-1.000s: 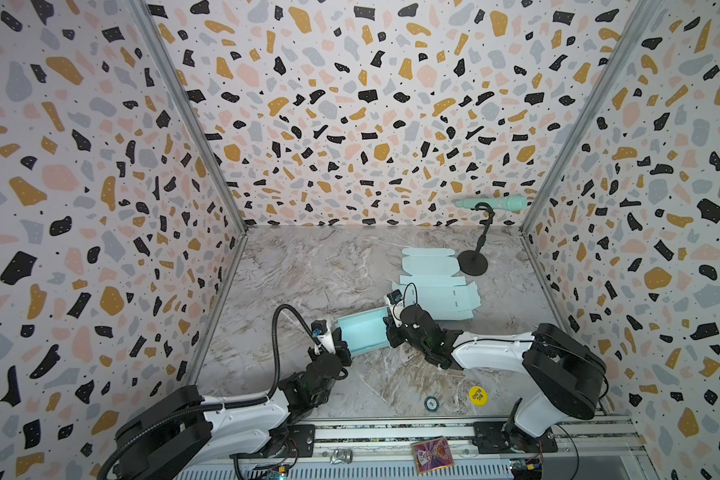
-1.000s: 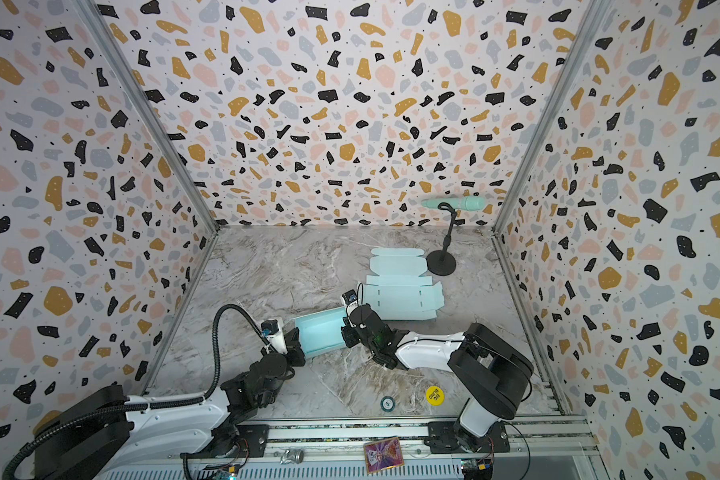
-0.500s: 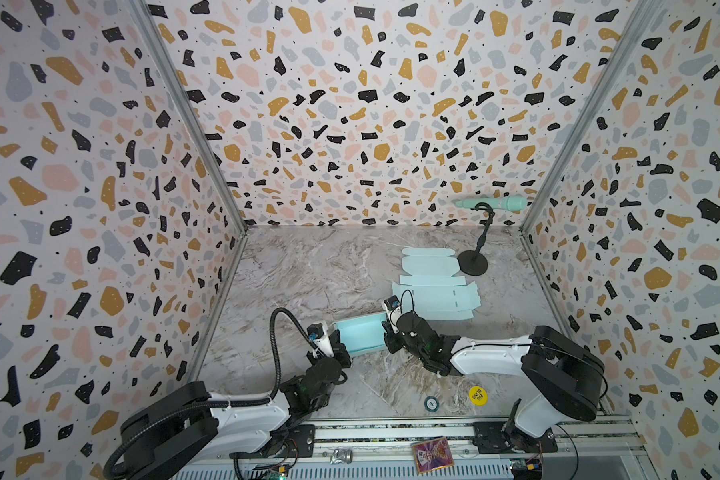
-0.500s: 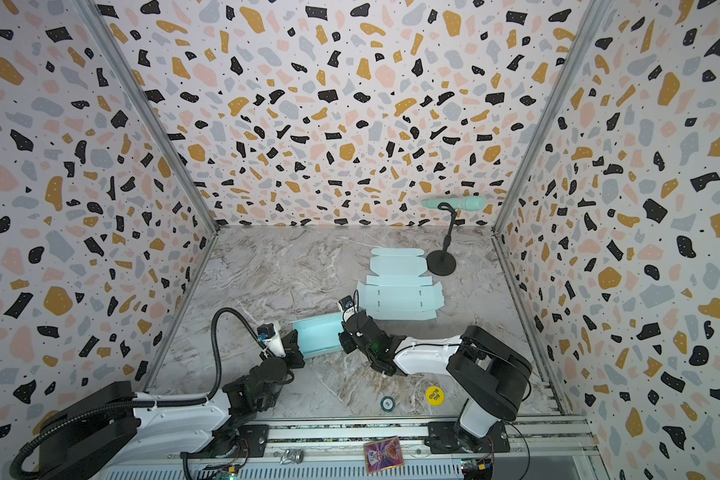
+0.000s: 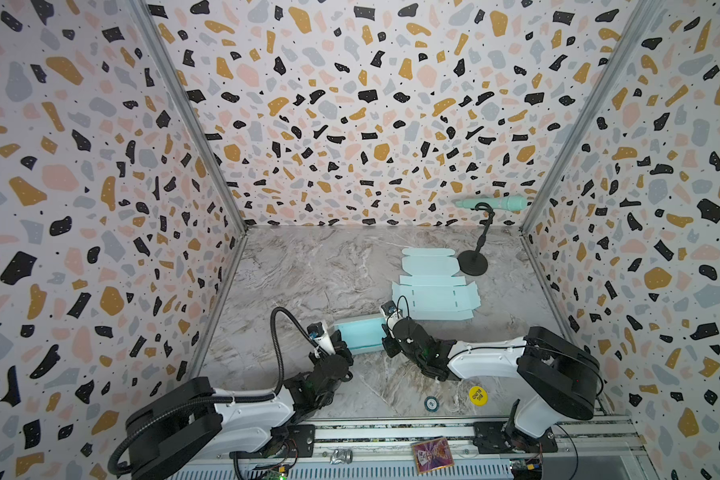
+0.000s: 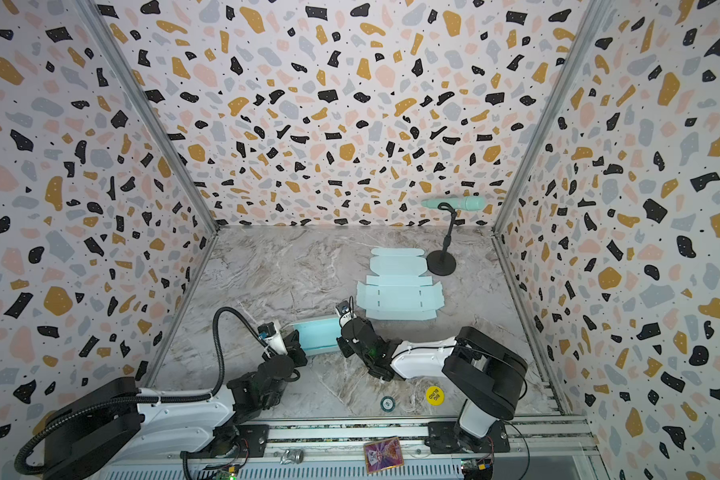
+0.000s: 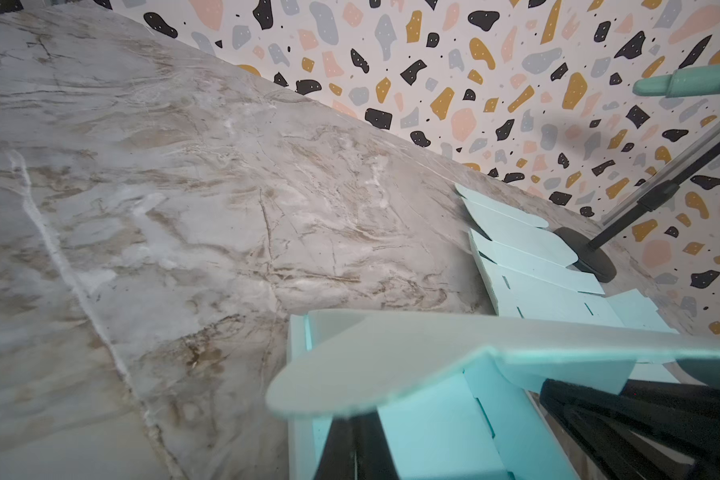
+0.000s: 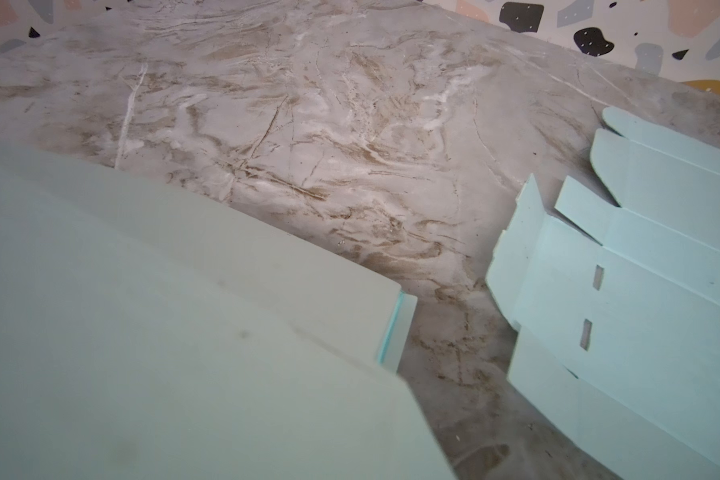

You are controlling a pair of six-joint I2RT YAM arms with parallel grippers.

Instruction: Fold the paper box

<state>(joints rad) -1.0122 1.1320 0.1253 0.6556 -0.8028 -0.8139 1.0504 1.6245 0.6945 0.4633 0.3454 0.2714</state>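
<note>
The mint paper box [image 5: 358, 332] [image 6: 314, 334] lies partly folded at the front middle of the marble table, its lid flap raised. My left gripper [image 5: 336, 340] [image 6: 294, 343] sits at the box's left end. In the left wrist view its black fingers [image 7: 341, 449] are pressed together inside the box [image 7: 433, 415], a thin paper edge between them. My right gripper [image 5: 385, 338] [image 6: 341, 343] is at the box's right end. In the right wrist view the pale lid [image 8: 142, 332] hides its jaws.
Flat mint box blanks [image 5: 433, 297] [image 6: 400, 297] lie just behind the right gripper. A black stand [image 5: 472, 264] holding a mint microphone is at the back right. A yellow disc [image 5: 477, 395] and a small round token [image 5: 431, 403] lie near the front rail. Patterned walls close three sides.
The right gripper has shifted slightly left and toward the front, staying at the box's right end. The left gripper and box have hardly moved.
</note>
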